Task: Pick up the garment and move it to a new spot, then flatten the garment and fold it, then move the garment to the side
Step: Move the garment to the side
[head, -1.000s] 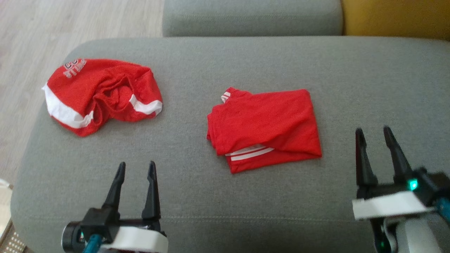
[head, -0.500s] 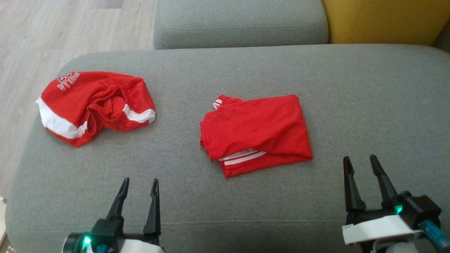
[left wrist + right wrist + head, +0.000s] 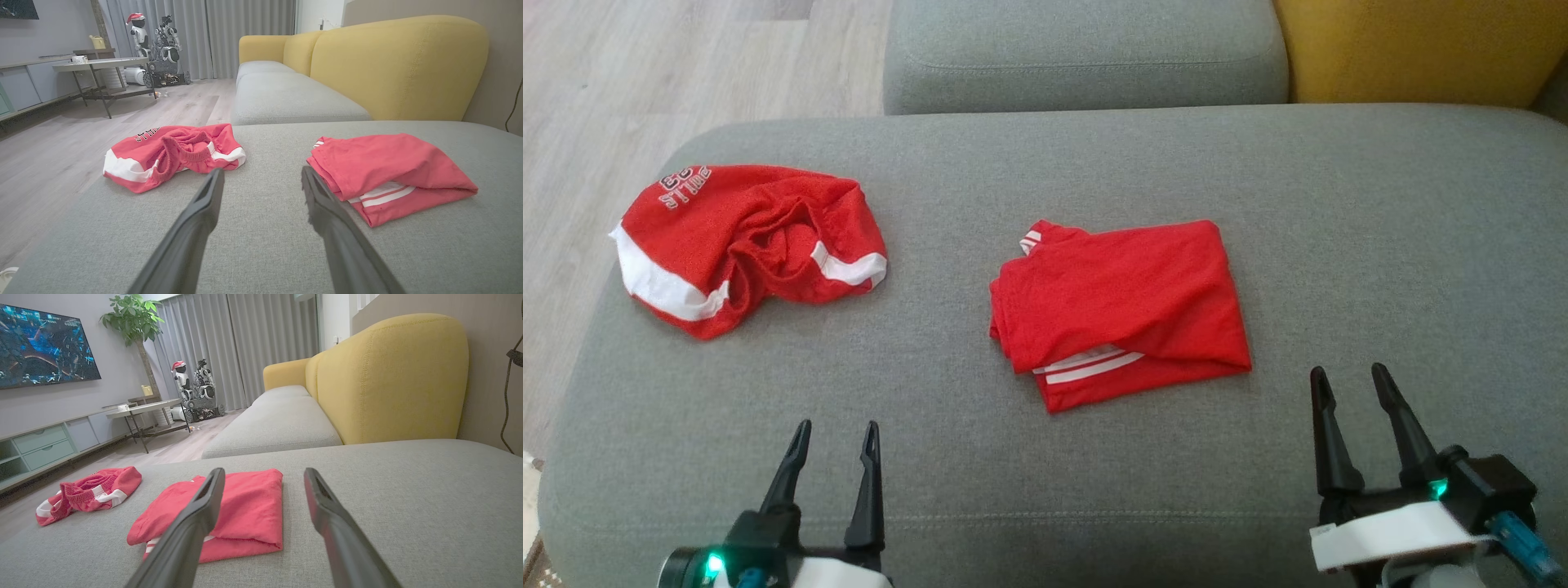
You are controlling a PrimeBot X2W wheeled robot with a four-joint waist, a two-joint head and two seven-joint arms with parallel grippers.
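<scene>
On the far left of the grey sofa seat (image 3: 1045,490) lies a crumpled red garment (image 3: 747,245), all bunched up, with white bands. It sits close to the seat's left edge.

Next comes my left claw (image 3: 838,426), low at the near edge. Its two fingers are apart and hold nothing.

In the middle lies the folded red garment (image 3: 1123,310), a flat pack with white stripes peeking out on the near side. It touches neither claw.

On the right is my right claw (image 3: 1347,371). Its fingers are apart too and it is empty, a little way off the pack's near right corner.

Here is what has changed. A second ago the right claw was up beside the folded garment, and now it has pulled back toward me. The left claw has slid back a little too. My head camera also tipped, so the whole picture shifted, but the clothes did not move on the seat.

I think the folding is done and both claws have backed off. What is left, I think, is to move the folded garment to the side.
</scene>
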